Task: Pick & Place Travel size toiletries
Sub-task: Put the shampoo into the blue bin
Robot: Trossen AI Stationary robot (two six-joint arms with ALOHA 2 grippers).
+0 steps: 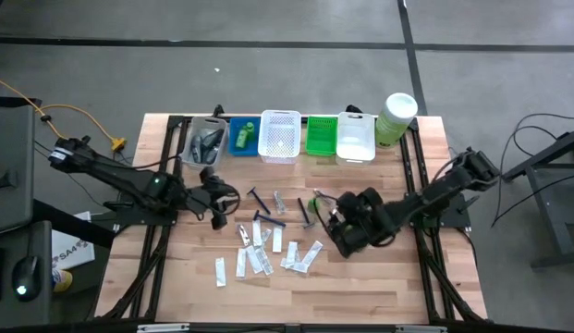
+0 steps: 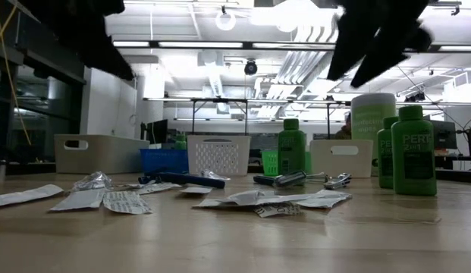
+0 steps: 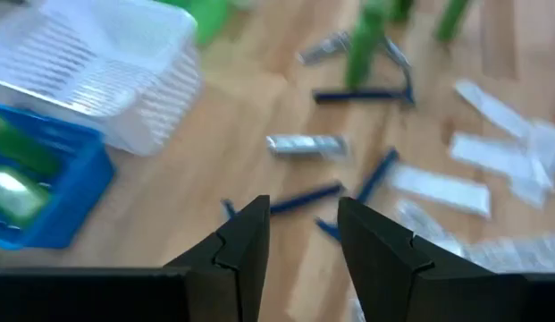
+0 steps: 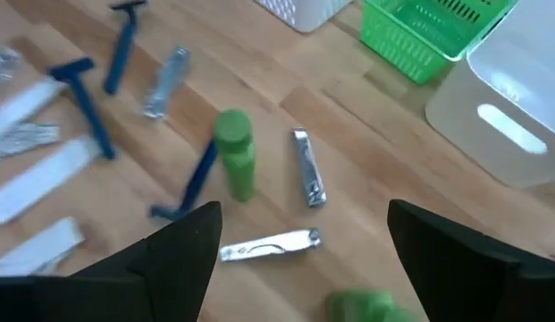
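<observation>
Claws hover empty: right wide (left narrower).

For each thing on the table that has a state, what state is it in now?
Left gripper: fingers apart with a narrow gap, empty, above the razors.
Right gripper: fingers wide open, empty, above a green bottle.
Green bottle: upright, lid on.
Blue razors: lying flat on the wood.
Nail clippers: lying flat, closed.
White sachets: flat, scattered.
Blue basket: holds a green item.
White mesh basket: contents unclear.
</observation>
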